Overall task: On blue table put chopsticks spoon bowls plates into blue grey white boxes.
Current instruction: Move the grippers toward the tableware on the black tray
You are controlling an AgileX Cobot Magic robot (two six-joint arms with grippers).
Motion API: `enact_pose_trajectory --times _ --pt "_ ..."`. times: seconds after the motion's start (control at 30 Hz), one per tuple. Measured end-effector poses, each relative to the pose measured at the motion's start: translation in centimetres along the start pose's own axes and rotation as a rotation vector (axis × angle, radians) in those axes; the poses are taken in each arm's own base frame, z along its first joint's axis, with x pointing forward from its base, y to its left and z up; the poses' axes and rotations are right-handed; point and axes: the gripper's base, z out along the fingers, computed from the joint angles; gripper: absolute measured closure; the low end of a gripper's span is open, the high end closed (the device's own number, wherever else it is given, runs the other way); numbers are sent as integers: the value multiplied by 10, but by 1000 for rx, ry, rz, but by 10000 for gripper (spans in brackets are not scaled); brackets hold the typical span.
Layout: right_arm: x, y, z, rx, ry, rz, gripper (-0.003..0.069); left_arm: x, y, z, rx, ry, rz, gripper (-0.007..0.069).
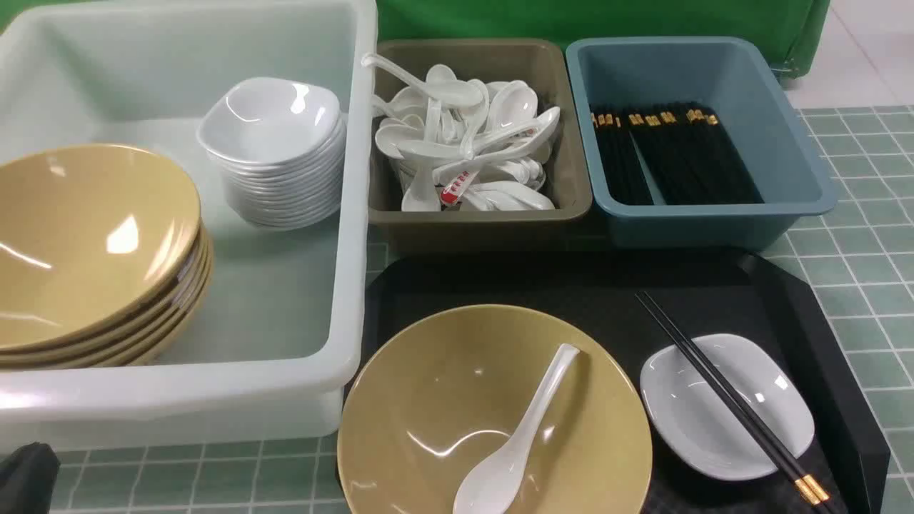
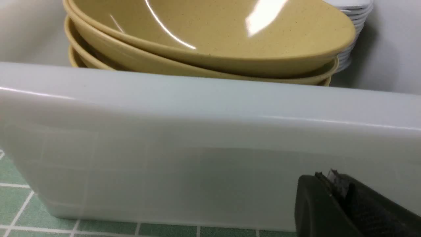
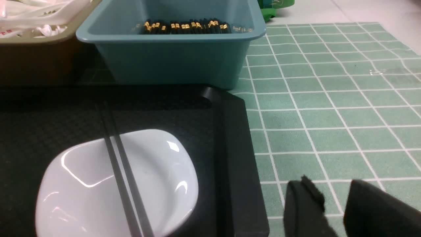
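On the black tray, a mustard bowl [image 1: 493, 414] holds a white spoon [image 1: 518, 435]. Beside it a small white plate [image 1: 764, 400] carries black chopsticks [image 1: 695, 357] laid across it. My right gripper [image 3: 332, 189] stands open over the table tiles, just outside the tray's edge and apart from the plate [image 3: 158, 171] and chopsticks [image 3: 119, 184]. My left gripper [image 2: 332, 179] is shut and empty, low against the outer wall of the white box [image 2: 197, 131]. The left gripper [image 1: 28, 475] shows as a black shape at the bottom-left corner of the front view.
The white box [image 1: 350, 214] holds stacked bowls [image 1: 86, 235] and stacked plates [image 1: 275, 128]. The grey box [image 1: 478, 214] is full of spoons. The blue box [image 1: 785, 157] holds chopsticks. The black tray [image 1: 571, 285] lies on the blue table [image 1: 871, 285].
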Motion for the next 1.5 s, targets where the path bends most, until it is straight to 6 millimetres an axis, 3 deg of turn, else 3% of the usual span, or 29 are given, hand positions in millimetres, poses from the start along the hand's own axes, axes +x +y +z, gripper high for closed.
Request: enact_pose_trajectory --times 1.5 --pt "0 0 0 0 0 25 423 0 0 0 0 0 2 631"
